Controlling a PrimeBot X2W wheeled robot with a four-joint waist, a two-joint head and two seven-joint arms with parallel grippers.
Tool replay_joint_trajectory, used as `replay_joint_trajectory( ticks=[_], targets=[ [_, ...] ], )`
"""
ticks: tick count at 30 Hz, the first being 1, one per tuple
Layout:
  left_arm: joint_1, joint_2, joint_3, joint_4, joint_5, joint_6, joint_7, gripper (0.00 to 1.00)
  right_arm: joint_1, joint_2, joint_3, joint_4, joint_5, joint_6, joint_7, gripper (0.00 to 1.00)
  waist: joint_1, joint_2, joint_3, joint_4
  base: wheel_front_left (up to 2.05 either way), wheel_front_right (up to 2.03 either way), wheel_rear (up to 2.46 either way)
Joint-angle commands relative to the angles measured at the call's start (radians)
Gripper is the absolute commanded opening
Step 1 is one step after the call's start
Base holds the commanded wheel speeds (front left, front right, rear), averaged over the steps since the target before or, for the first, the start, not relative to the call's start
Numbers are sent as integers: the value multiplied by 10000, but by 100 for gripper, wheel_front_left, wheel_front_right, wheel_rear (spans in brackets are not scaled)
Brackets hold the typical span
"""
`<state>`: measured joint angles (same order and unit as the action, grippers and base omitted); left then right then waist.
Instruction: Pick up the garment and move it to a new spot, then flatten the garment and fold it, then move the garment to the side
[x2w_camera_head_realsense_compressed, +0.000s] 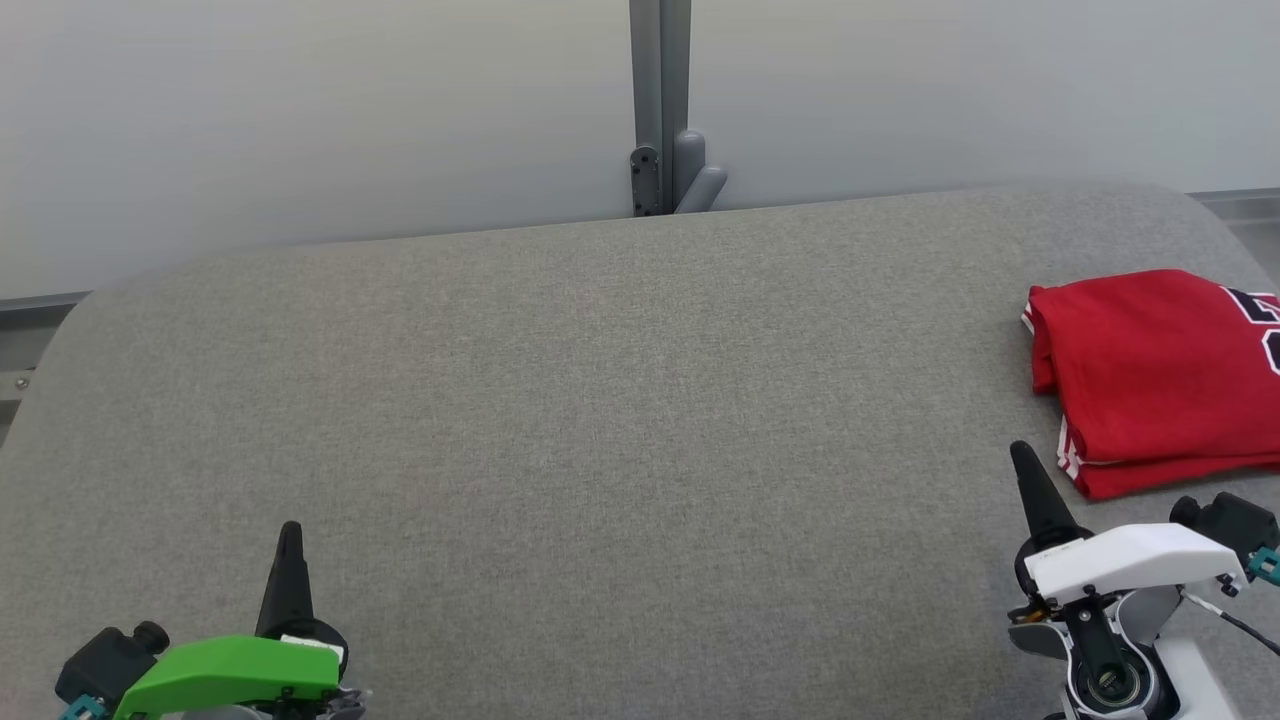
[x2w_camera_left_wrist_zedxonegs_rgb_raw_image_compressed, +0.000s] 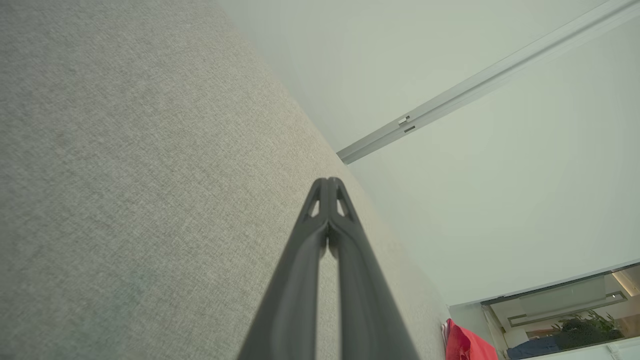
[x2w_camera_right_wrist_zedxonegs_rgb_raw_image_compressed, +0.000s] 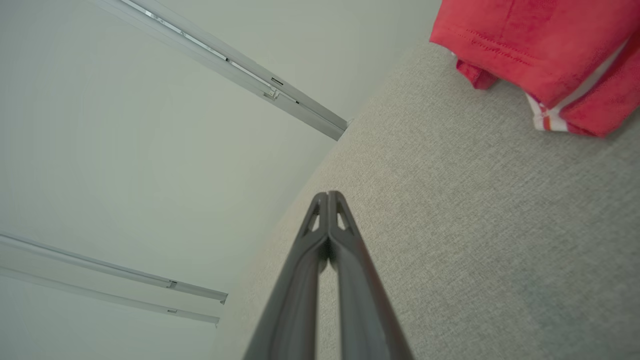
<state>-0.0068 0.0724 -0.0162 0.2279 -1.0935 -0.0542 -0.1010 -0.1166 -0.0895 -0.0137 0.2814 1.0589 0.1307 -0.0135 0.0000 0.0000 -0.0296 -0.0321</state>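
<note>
The garment (x2w_camera_head_realsense_compressed: 1150, 375) is red with white trim and dark lettering, folded into a neat stack at the right edge of the grey padded table (x2w_camera_head_realsense_compressed: 600, 400). In the right wrist view the garment (x2w_camera_right_wrist_zedxonegs_rgb_raw_image_compressed: 540, 50) lies at the upper right, and a corner of the garment (x2w_camera_left_wrist_zedxonegs_rgb_raw_image_compressed: 465, 345) peeks in at the bottom of the left wrist view. My right gripper (x2w_camera_head_realsense_compressed: 1020, 455) stands shut and empty just left of the garment's near corner, apart from it. My left gripper (x2w_camera_head_realsense_compressed: 290, 530) is shut and empty at the lower left, over bare table. The shut fingertips show as left gripper (x2w_camera_left_wrist_zedxonegs_rgb_raw_image_compressed: 328, 181) and right gripper (x2w_camera_right_wrist_zedxonegs_rgb_raw_image_compressed: 327, 195).
A grey post with a bracket (x2w_camera_head_realsense_compressed: 660, 110) rises behind the table's far edge against pale wall panels. The table's rounded corners fall away at the far left and far right. A window with plants (x2w_camera_left_wrist_zedxonegs_rgb_raw_image_compressed: 575, 325) shows in the left wrist view.
</note>
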Motion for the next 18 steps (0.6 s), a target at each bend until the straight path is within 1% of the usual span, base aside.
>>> replay_joint_trajectory(
  ticks=[1, 18],
  targets=[
    [-294, 74, 89, -50, -335, -116, 59, 0, -313, -21, -68, 7, 328, 4, 92, 0, 0, 0, 9, 8, 0, 0, 0],
    [-709, 81, 396, 178, -1908, -313, 398, 0, -816, 62, -289, 504, 1907, 4, 604, 0, 0, 0, 95, 88, 0, 0, 0]
  ],
)
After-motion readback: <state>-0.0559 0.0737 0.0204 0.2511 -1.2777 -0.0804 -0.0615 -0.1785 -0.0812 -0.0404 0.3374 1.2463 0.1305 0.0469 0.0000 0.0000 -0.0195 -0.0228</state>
